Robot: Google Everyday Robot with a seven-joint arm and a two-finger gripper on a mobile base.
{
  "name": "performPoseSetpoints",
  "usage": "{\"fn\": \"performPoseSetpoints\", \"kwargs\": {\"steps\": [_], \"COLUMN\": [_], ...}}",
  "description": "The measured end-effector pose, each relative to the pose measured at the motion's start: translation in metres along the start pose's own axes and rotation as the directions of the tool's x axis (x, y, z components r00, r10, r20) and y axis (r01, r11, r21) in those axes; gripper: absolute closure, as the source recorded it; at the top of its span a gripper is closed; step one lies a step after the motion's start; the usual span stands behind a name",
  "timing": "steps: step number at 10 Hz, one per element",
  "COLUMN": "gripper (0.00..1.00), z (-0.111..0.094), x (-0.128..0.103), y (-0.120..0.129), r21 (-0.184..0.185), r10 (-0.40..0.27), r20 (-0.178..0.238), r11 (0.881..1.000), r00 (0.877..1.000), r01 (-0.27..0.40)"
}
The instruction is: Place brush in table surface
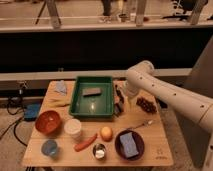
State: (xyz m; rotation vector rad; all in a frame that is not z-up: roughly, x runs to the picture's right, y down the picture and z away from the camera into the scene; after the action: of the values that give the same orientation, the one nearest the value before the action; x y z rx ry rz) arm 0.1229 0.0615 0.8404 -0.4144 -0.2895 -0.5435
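Observation:
The tan wooden table surface carries many items. A slim dark shape, which I take for the brush, lies along the right edge of the green tray. My gripper hangs just right of the tray, well above the table, above and beside this dark shape. The white arm reaches in from the right. I cannot make out where the brush ends and the gripper begins. Nothing shows as lifted off the table.
A dark grey block lies in the tray. Grapes and a fork are right of the gripper. In front are an orange, a dark plate with a blue sponge, a white cup and a red bowl.

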Motion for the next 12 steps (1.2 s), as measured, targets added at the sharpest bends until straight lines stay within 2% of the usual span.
{"fn": "performPoseSetpoints", "kwargs": {"steps": [2, 4, 6, 9, 11, 12], "gripper": [0.20, 0.20, 0.20, 0.20, 0.20, 0.20], "z": [0.023, 0.026, 0.024, 0.026, 0.030, 0.033], "x": [0.009, 0.015, 0.025, 0.040, 0.044, 0.044], "y": [0.005, 0.004, 0.004, 0.004, 0.002, 0.004], "r21": [0.006, 0.016, 0.019, -0.006, -0.027, -0.036], "r10": [-0.079, -0.164, -0.293, -0.390, -0.468, -0.515], "r20": [0.023, 0.022, 0.006, -0.024, -0.033, -0.033], "r11": [0.997, 0.986, 0.956, 0.921, 0.883, 0.857], "r00": [0.997, 0.986, 0.956, 0.921, 0.883, 0.856], "r01": [0.079, 0.163, 0.293, 0.390, 0.468, 0.514]}}
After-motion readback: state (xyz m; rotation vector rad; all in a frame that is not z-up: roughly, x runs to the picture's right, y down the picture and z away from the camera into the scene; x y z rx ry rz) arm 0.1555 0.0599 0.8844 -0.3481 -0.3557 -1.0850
